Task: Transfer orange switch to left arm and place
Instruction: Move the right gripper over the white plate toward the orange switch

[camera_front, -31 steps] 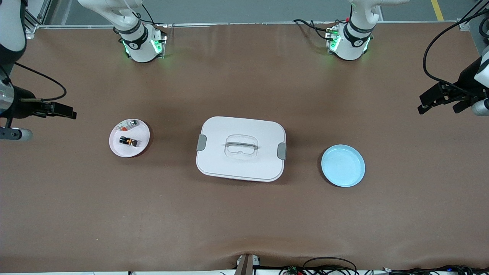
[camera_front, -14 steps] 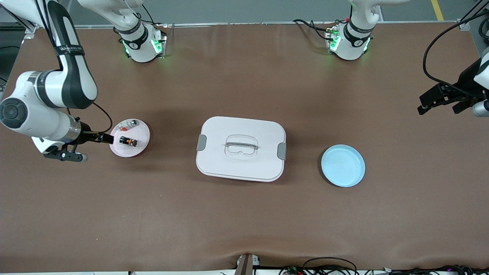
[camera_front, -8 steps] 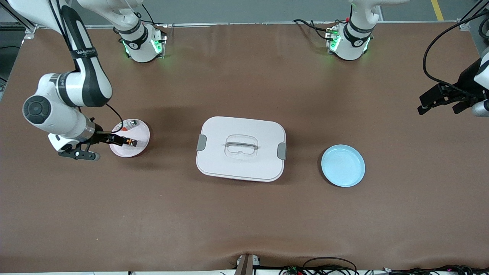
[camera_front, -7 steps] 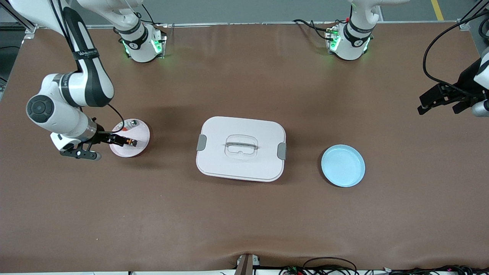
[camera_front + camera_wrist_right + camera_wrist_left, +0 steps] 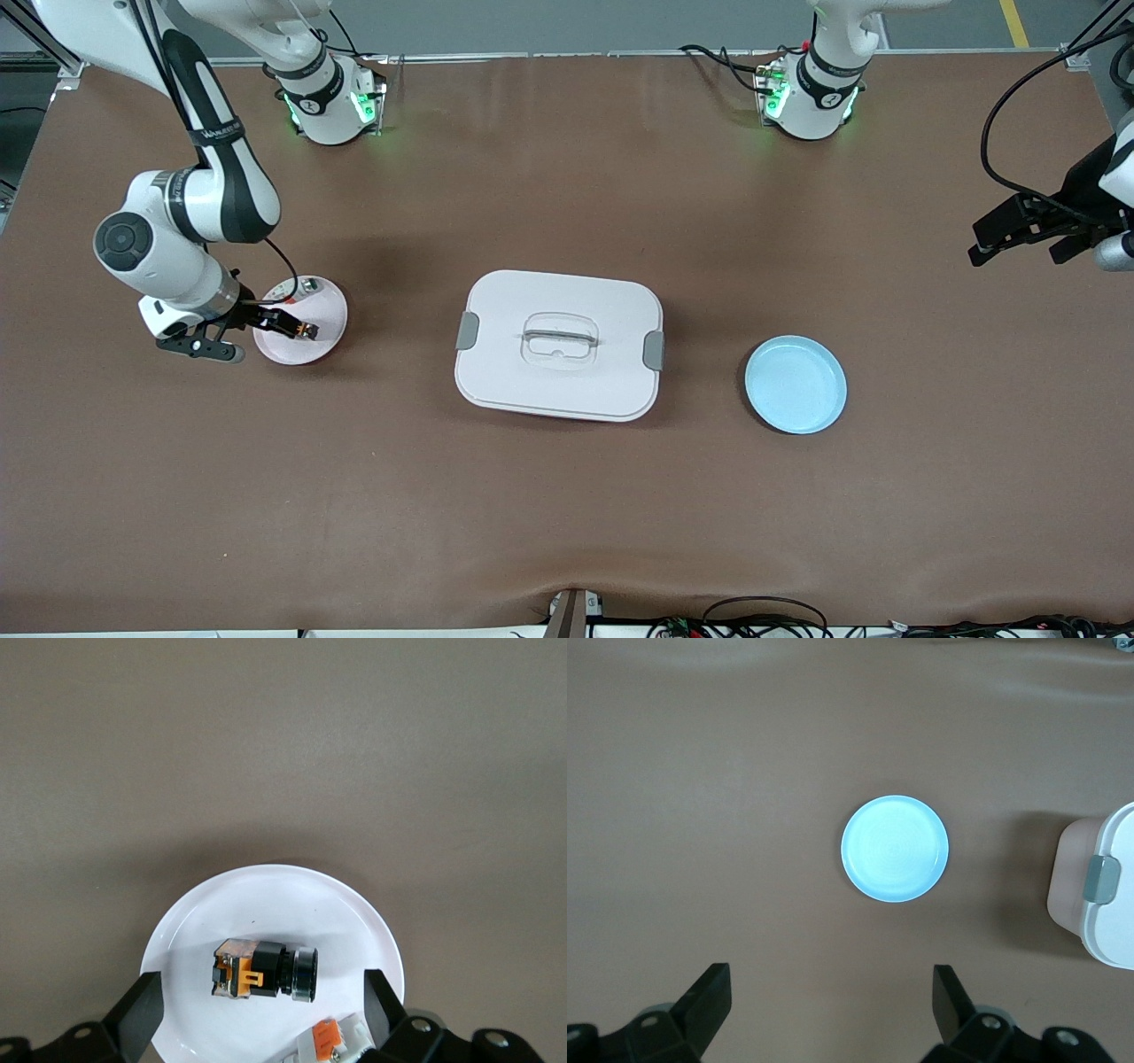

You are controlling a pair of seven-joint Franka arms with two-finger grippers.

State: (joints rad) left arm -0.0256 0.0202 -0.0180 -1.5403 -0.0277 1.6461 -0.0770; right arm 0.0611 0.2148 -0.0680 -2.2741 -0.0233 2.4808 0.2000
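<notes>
The orange switch [image 5: 264, 970], a small black part with an orange clip and a round end, lies on its side on the pink plate [image 5: 323, 306]. In the front view only its orange tip [image 5: 307, 331] shows past my right gripper [image 5: 292, 326]. The right gripper [image 5: 261, 1010] is open and hangs low over the plate, one finger at each end of the switch, not touching it. The white box [image 5: 558, 344] with grey latches stands mid-table. My left gripper [image 5: 1014, 244] is open and empty, waiting high over the left arm's end of the table; it also shows in the left wrist view [image 5: 833, 1001].
A small white-grey part [image 5: 332, 1041] with an orange mark lies on the same plate [image 5: 275, 904], close beside the switch. A blue plate [image 5: 796, 384] sits between the box and the left arm's end; it also shows in the left wrist view [image 5: 895, 849], as does the box [image 5: 1107, 904].
My right arm has swung in from the table's end and brought its open gripper down over the pink plate and the switch. The left arm has not moved.
</notes>
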